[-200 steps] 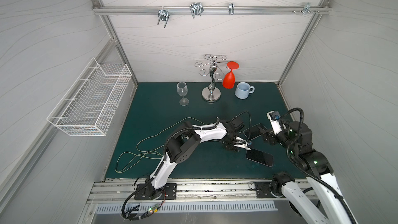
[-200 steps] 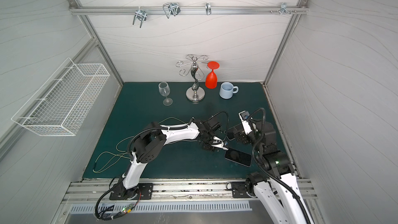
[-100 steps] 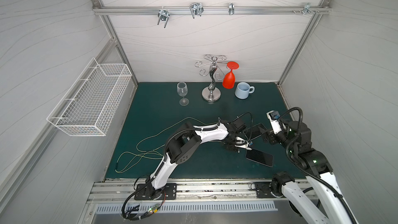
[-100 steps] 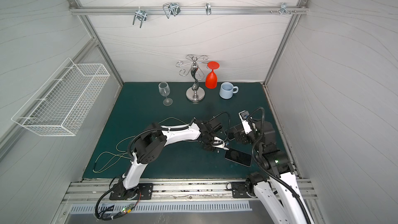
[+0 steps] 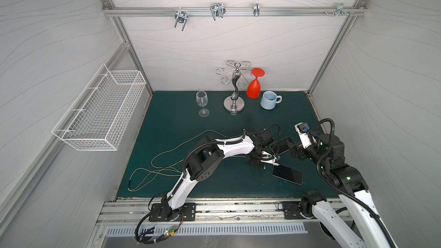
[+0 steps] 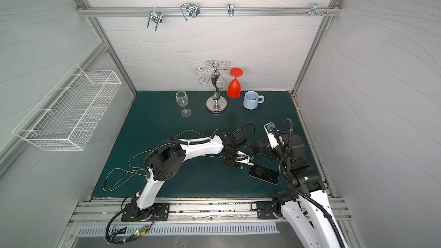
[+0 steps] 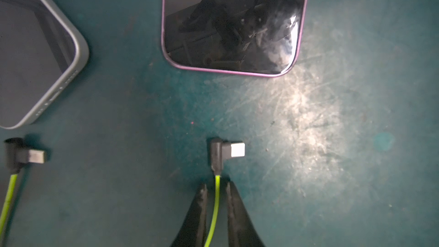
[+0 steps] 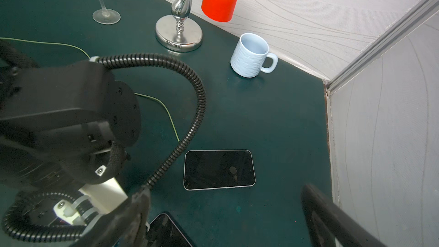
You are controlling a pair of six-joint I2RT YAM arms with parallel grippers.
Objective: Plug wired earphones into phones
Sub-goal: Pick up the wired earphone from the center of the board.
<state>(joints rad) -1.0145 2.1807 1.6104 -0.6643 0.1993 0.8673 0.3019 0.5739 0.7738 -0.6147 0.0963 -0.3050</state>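
The white wire basket hangs on the left wall. The wired earphones lie in loose yellow-green loops on the left half of the table in both top views. Their cables run toward my left arm. Along the back edge stand a clear wine glass, a chrome stand with a red glass hung upside down from it, and a pale blue mug. My left end effector sits low over the table, right of centre. Its fingers stand slightly apart, one on each side of an earphone cable, with a gap visible on both sides. The cable is straddled, not clenched. The dark right-angle plug on that cable lies flat on the table just ahead of the fingertips. It is apart from the purple-rimmed phone, and its metal tip lies along the phone's short edge rather than toward it. A second plug lies near a corner of the grey-rimmed phone without touching it. Neither plug is inserted. Both phones lie flat, screens up, near each other but apart. My right end effector is released, its fingers spread wide and grasping nothing. The grey-rimmed phone shows between them in the right wrist view.
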